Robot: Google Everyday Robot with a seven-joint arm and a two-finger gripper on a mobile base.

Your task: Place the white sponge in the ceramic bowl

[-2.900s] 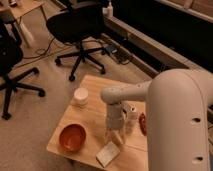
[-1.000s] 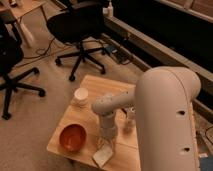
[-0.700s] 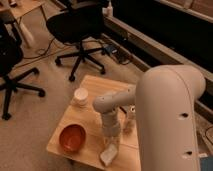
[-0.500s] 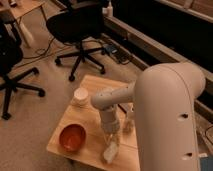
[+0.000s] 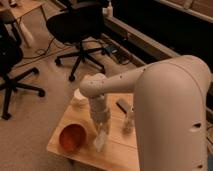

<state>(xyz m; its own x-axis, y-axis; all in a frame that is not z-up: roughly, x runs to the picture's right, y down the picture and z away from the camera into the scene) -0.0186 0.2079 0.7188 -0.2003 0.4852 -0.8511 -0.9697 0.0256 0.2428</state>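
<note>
Gripper (image 5: 102, 131) grips white sponge (image 5: 100, 141) beside ceramic bowl (image 5: 73, 137).

We cannot see the gripper (image 5: 102, 131) clearly: it blurs into the white sponge (image 5: 100, 141) below. The arm (image 5: 170, 100) hides the table's (image 5: 115, 155) right side.

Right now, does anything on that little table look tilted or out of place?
Yes: the white sponge is tipped up on edge at the end effector rather than lying flat, just right of the ceramic bowl, not in it. Nothing looks spilled.
</note>
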